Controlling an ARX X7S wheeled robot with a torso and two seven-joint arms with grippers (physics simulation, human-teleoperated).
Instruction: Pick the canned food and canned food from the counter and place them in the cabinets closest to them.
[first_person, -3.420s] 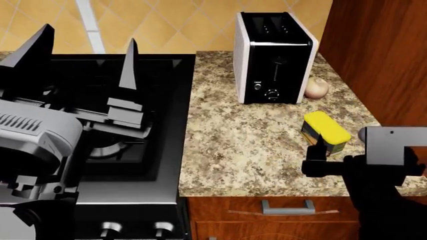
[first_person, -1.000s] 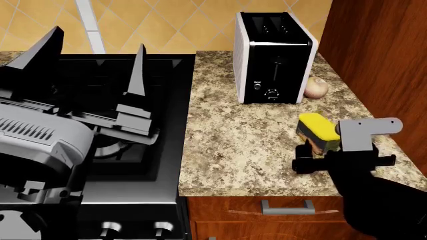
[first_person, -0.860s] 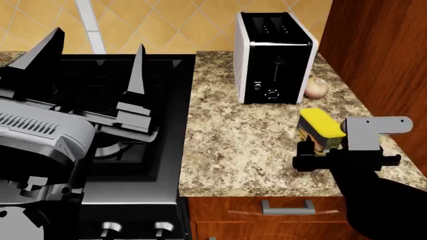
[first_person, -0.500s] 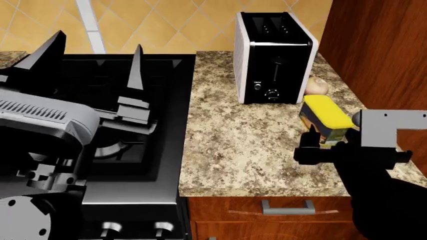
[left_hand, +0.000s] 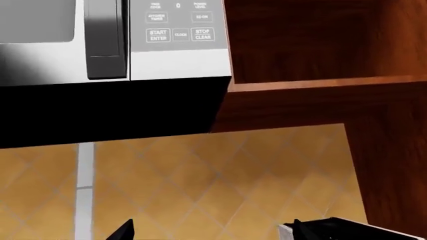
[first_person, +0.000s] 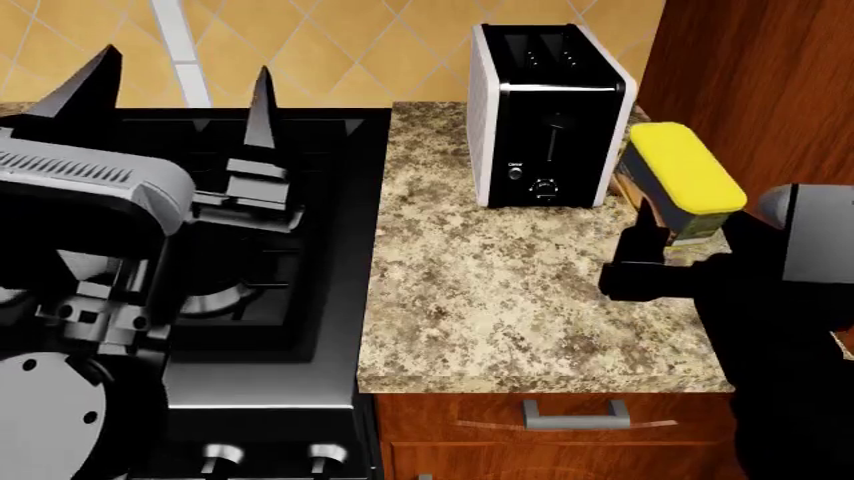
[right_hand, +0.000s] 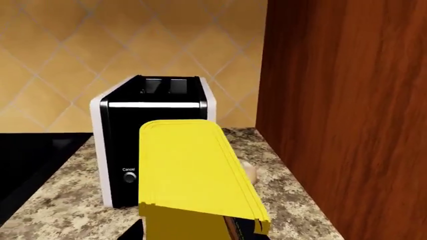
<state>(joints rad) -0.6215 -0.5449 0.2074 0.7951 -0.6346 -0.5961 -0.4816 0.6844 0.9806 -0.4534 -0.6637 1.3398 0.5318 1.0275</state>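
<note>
Left wrist view: a microwave (left_hand: 113, 40) fills the upper left.

Head view: the left gripper (first_person: 174, 110) at upper left gapes empty. At right, the right gripper (first_person: 667, 240) clamps the yellow tin (first_person: 683, 182) above the granite counter (first_person: 507, 290), beside 1 toaster (first_person: 547, 110).

Right wrist view: the tin is at lower center.

Head cam looks down over stove (first_person: 254, 200) & counter (first_person: 507, 290). R wrist cam sits close behind tin (right_hand: 193, 170), facing toaster (right_hand: 150, 130), shared w/ head.

Tan diagonal-tiled wall (first_person: 334, 60) behind a black stove (first_person: 267, 240); microwave (left_hand: 113, 40) mounted above; toaster (first_person: 547, 115) nearby
</note>
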